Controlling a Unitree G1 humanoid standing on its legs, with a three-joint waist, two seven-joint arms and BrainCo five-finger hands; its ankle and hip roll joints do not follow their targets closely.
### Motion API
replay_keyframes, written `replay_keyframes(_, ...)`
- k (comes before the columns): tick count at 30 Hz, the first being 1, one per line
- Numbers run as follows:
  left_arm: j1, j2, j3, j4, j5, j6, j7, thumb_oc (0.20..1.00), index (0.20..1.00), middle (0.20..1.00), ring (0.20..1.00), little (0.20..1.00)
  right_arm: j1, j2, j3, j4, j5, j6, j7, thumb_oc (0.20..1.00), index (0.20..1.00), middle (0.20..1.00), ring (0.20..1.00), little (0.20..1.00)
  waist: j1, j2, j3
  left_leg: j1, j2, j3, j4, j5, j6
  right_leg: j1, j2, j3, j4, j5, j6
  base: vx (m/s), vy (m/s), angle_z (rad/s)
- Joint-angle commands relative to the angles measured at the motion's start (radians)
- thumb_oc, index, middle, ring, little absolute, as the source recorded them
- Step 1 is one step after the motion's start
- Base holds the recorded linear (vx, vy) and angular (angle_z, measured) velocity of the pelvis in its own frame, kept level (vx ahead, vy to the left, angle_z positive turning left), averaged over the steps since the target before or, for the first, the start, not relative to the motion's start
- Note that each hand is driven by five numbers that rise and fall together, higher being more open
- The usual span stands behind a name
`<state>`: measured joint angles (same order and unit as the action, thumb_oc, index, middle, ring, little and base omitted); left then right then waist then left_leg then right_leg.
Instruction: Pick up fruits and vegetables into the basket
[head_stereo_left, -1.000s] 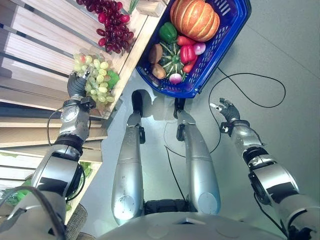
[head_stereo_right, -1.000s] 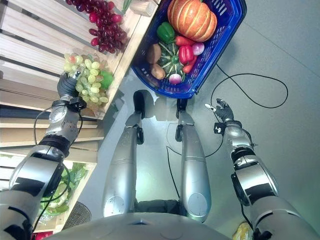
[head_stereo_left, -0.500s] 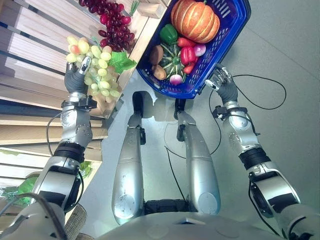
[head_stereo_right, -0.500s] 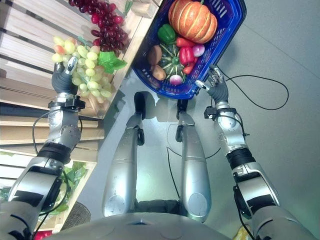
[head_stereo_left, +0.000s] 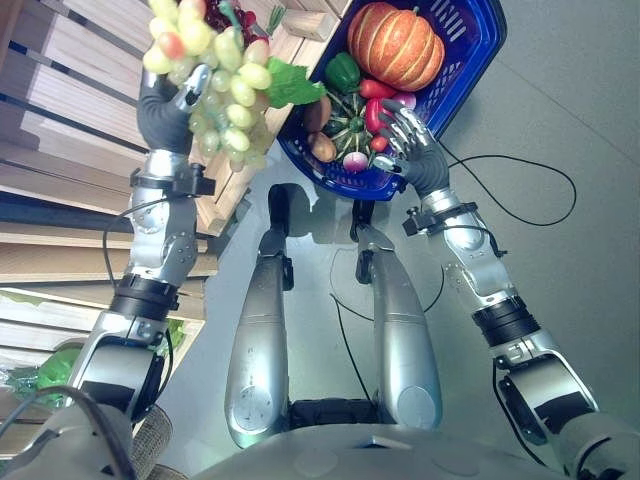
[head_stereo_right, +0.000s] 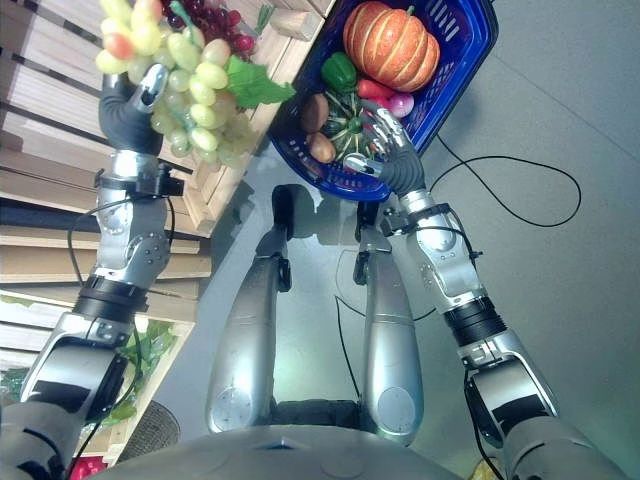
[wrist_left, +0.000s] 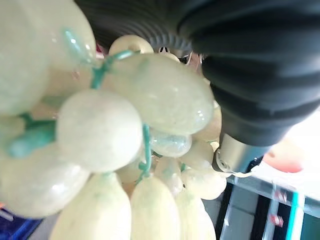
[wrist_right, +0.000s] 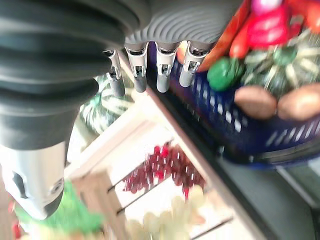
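1. Above the wooden shelf (head_stereo_left: 90, 60), my left hand (head_stereo_left: 165, 105) has its fingers curled around the green grape bunch (head_stereo_left: 222, 85) and holds it lifted in the air, not yet over the blue basket (head_stereo_left: 465, 60).
2. My right hand (head_stereo_left: 415, 150) is at the basket's near rim with fingers relaxed and holding nothing.
3. Inside the basket I already see a pumpkin (head_stereo_left: 393, 45), peppers and smaller vegetables.
4. I judge that the grapes must still go in, and red grapes (head_stereo_right: 205, 12) remain on the shelf.
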<state>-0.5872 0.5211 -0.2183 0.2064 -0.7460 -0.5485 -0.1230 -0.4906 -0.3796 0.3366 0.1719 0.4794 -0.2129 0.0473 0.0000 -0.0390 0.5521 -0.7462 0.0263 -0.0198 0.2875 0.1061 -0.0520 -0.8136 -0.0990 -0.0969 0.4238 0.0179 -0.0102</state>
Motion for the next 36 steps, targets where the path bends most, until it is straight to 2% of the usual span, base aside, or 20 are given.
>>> replay_keyframes(1, -0.036, -0.037, -0.012, -0.136, 0.099, -0.024, 0.002, 0.2, 0.2, 0.2, 0.2, 0.2, 0.023, 0.009, 0.013, -0.132, 0.069, 0.026, 0.029, 1.0, 1.0, 1.0, 1.0, 1.0, -0.006, 0.039, -0.032, -0.009, -0.003, -0.017, 0.065, -0.051, 0.026, 0.079, -0.035, 0.01, -0.057, 0.014, 0.062, 0.0, 0.0, 0.0)
replay_keyframes(10, -0.08, -0.066, -0.11, -0.24, 0.159, 0.028, -0.016, 0.2, 0.2, 0.2, 0.2, 0.2, -0.018, 0.044, 0.069, -0.167, 0.182, 0.098, 0.039, 1.0, 1.0, 1.0, 1.0, 1.0, -0.005, 0.038, -0.032, 0.004, -0.007, -0.01, 0.046, -0.04, 0.029, 0.093, -0.034, 0.01, -0.076, 0.028, 0.062, 0.0, -0.001, 0.0)
replay_keyframes(14, -0.102, -0.085, -0.16, -0.266, 0.147, 0.059, -0.041, 0.2, 0.2, 0.2, 0.2, 0.2, -0.052, 0.063, 0.096, -0.179, 0.231, 0.103, 0.051, 1.0, 1.0, 1.0, 1.0, 1.0, -0.005, 0.036, -0.032, 0.007, -0.009, -0.007, 0.038, -0.036, 0.03, 0.095, -0.033, 0.008, -0.083, 0.035, 0.063, 0.0, -0.008, 0.0)
replay_keyframes(25, -0.138, -0.112, -0.234, -0.283, 0.106, 0.092, -0.073, 0.2, 0.2, 0.2, 0.2, 0.2, -0.106, 0.087, 0.139, -0.203, 0.285, 0.105, 0.042, 1.0, 1.0, 1.0, 1.0, 1.0, -0.004, 0.034, -0.032, 0.019, -0.012, -0.005, 0.028, -0.032, 0.033, 0.104, -0.034, 0.005, -0.096, 0.048, 0.065, 0.0, 0.0, 0.0)
replay_keyframes(36, -0.144, -0.149, -0.285, -0.299, 0.083, 0.1, -0.087, 0.2, 0.2, 0.2, 0.2, 0.2, -0.134, 0.107, 0.164, -0.219, 0.345, 0.091, 0.06, 1.0, 1.0, 1.0, 1.0, 1.0, -0.004, 0.032, -0.032, 0.023, -0.015, -0.004, 0.014, -0.027, 0.036, 0.108, -0.035, 0.002, -0.113, 0.059, 0.067, 0.0, 0.0, 0.0)
